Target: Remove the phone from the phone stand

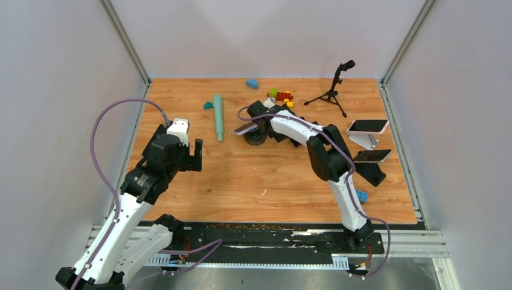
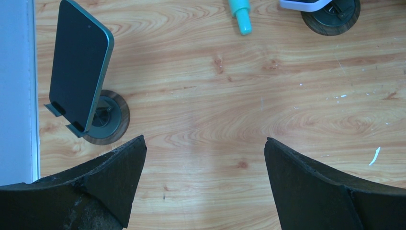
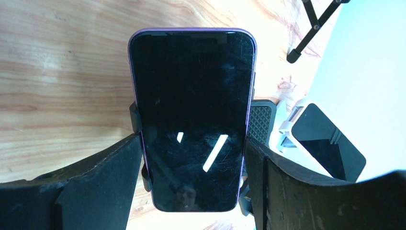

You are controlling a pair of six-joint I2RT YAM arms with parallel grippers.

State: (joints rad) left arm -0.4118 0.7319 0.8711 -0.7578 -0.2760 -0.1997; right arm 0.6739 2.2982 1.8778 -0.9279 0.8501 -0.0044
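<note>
A purple-edged phone (image 3: 191,120) with a dark screen leans on a black phone stand (image 3: 135,117), whose lip shows along the phone's left edge. My right gripper (image 3: 194,158) is shut on the phone, one finger pressed on each long edge. From above, this gripper (image 1: 250,125) hides the stand at the table's middle back. My left gripper (image 2: 205,158) is open above bare wood, with a teal phone (image 2: 79,67) on a round-based stand (image 2: 112,125) to its upper left.
A pink phone on a white stand (image 1: 368,126) and a dark phone on a black stand (image 1: 373,156) are at the right. A teal pen (image 1: 218,116), toy bricks (image 1: 281,95), a small tripod (image 1: 335,90) and a blue block (image 1: 361,195) lie around.
</note>
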